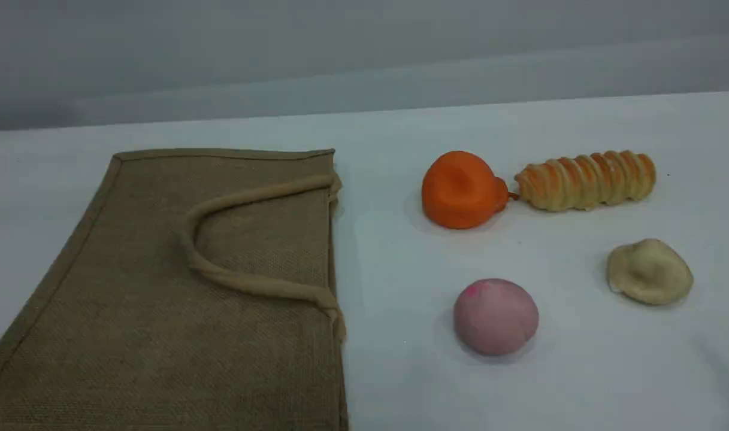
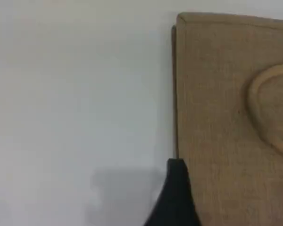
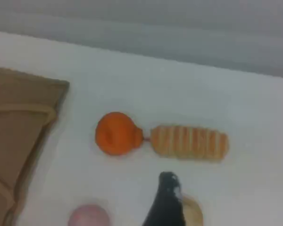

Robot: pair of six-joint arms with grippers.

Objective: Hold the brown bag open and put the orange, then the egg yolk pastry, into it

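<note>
The brown bag (image 1: 160,311) lies flat on the left of the white table, mouth edge facing right, with a beige loop handle (image 1: 250,284) resting on top. The orange (image 1: 460,190) sits right of the bag, its nub touching a bread roll. The egg yolk pastry (image 1: 649,271) lies nearer the front right. Neither arm shows in the scene view. In the left wrist view one dark fingertip (image 2: 175,188) hovers over the bag's (image 2: 221,117) edge. In the right wrist view a dark fingertip (image 3: 166,200) hangs above the table, short of the orange (image 3: 115,133), partly hiding the pastry (image 3: 194,214). Nothing is held.
A long ridged golden bread roll (image 1: 586,179) lies right of the orange. A pale pink ball (image 1: 496,316) sits in front of the orange, between the bag and the pastry. The table's far edge meets a grey wall behind.
</note>
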